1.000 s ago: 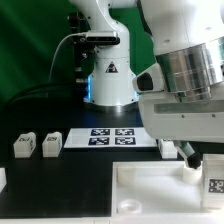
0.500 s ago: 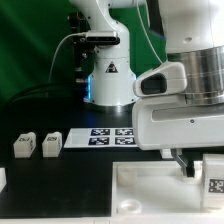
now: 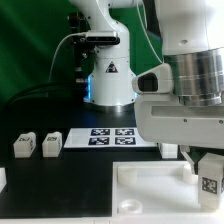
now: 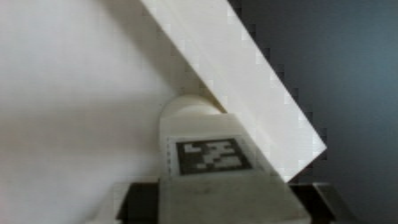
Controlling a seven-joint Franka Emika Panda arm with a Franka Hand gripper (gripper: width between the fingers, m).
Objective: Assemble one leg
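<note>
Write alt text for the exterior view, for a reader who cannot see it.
A robot arm grips a small tagged white leg in its end effector over the white panel, at the exterior view's right. Two more legs stand on the dark table at the exterior view's left, beside the marker board.

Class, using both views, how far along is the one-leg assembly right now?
Done: the leg looks gripped by the gripper. In hand: it is held at the white panel's edge on the exterior view's right. Left: seating it in the panel; three other legs lie beside the marker board.
</note>
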